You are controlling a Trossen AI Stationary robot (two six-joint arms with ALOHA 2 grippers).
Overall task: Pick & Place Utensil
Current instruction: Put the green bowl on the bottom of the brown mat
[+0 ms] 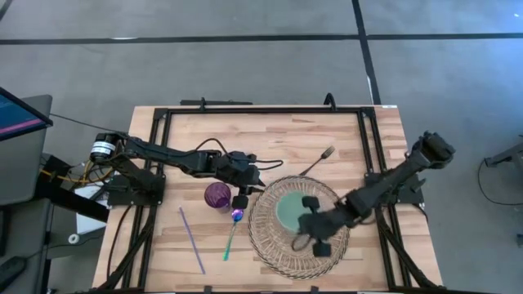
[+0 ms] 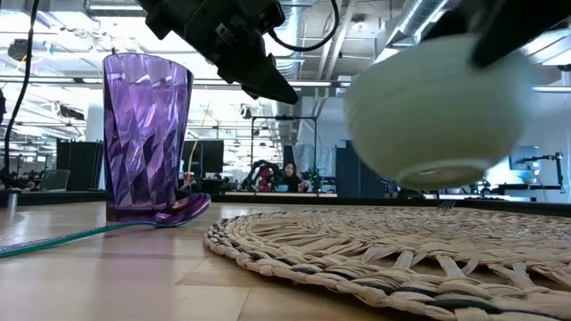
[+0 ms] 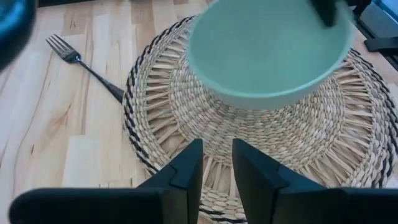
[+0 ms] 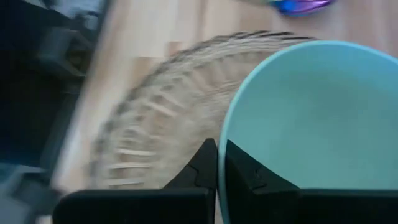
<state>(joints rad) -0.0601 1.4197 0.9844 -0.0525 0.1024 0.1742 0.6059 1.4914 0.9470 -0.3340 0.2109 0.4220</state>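
Observation:
A spoon with a green handle and a shiny purple bowl lies flat on the table, its bowl end beside the base of the purple cup. My left gripper hangs above the woven mat's far left edge, narrowly open and holding nothing. A dark fork lies past the woven mat. My right gripper is shut on a pale teal bowl over the mat. My right gripper pinches the teal bowl's rim, with one finger inside the bowl and the other outside its wall. It comes from the table's right and far side, slanting down. The bowl is lifted clear of the mat and sits about level.
The round woven mat fills the table's middle right. A thin purple stick lies on the near left. Bare wood lies to the left of the cup and along the far side. The black frame borders the table.

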